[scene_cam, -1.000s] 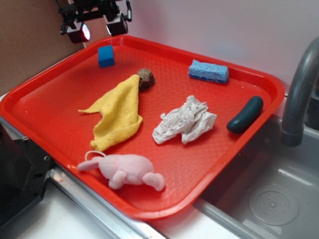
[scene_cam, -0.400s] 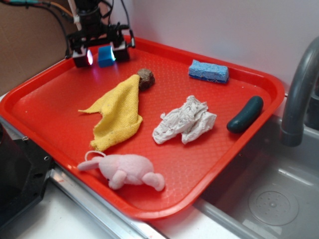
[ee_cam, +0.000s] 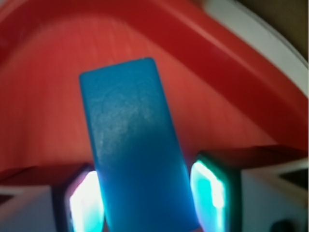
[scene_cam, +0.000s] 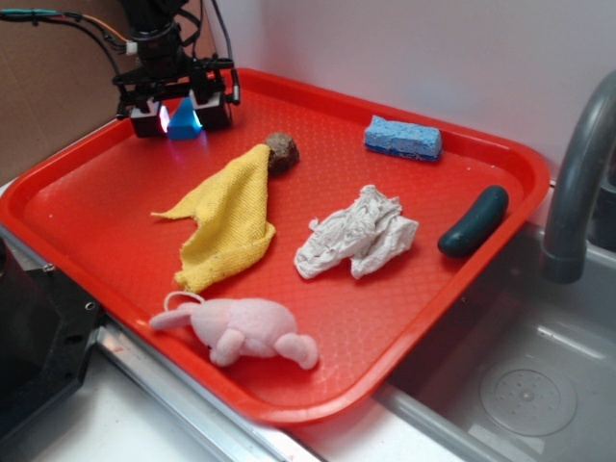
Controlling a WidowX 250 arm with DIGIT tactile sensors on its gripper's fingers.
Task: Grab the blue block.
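Squarely between clamped end effector (scene_cam: pixel 182 114) pads: smooth, saturated blue block (ee_cam: pixel 137 145) (hard-edged, tilted) over red tray (scene_cam: pixel 462 260).

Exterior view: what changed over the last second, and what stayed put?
The end effector came down from above the tray's far left corner and closed its fingers around the blue block, which now looks tilted and shifted slightly left. The sponge, yellow cloth, crumpled paper and pink toy stayed put.

red tray (scene_cam: pixel 77 183), yellow cloth (scene_cam: pixel 229 217), sponge (scene_cam: pixel 402 138), pink plush (scene_cam: pixel 245 329), crumpled paper (scene_cam: pixel 357 233)
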